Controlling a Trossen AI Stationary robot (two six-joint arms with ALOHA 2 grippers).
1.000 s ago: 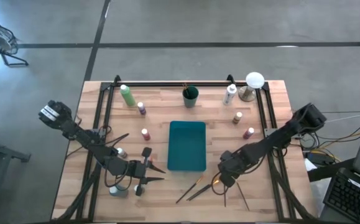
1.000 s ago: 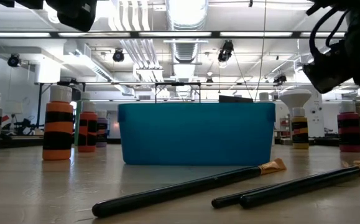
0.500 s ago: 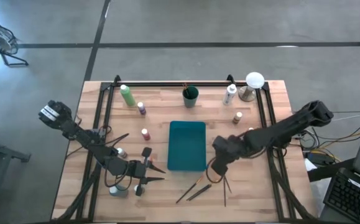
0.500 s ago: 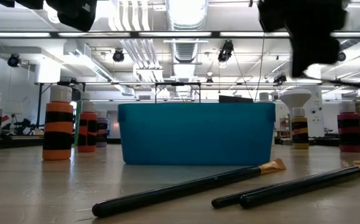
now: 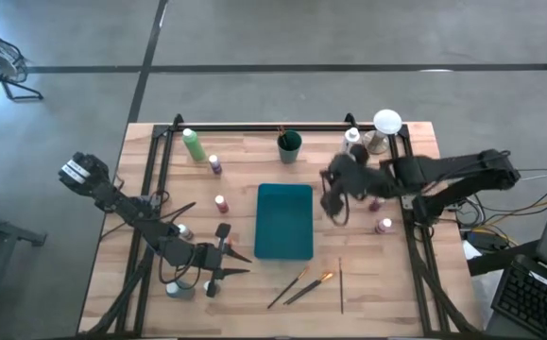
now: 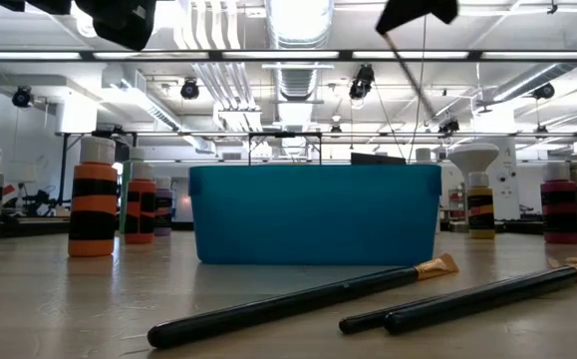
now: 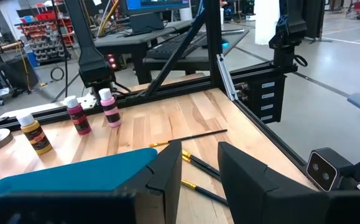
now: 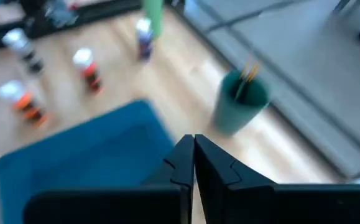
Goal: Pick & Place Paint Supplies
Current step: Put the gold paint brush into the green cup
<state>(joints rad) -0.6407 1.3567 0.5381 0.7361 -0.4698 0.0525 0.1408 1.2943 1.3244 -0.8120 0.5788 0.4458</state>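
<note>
My right gripper [image 5: 335, 196] hangs high over the table to the right of the teal tray [image 5: 284, 221], shut on a thin dark brush [image 6: 413, 80] that slants down from it. Four more brushes [image 5: 303, 283] lie flat on the wood near the front edge. Small white-capped bottles [image 5: 221, 203] stand left of the tray, with others [image 7: 77, 118] on its right. A tall green bottle [image 5: 191, 144] stands at the far left. My left gripper [image 5: 245, 263] waits open and level at the tray's near left corner, with nothing between its fingers [image 7: 167, 171]. My right gripper pinches the brush between its two shut fingers [image 8: 183, 158], at the brush's upper end [image 6: 390, 35]. The brush hangs slanting below the gripper, clear of the table. In the right wrist view the fingers hide the place of contact.
A teal cup [image 5: 289, 144] with brushes standing in it is at the far middle. A white-domed object on a stand [image 5: 386, 123] and a white bottle [image 5: 351, 140] are at the far right. Black rails [image 5: 282, 126] frame the table.
My right gripper has risen from the brushes near the front edge and swung toward the far edge, turning as it went, still shut. One brush has gone up with it, lifted clear of the table. The other four brushes lie where they were.
</note>
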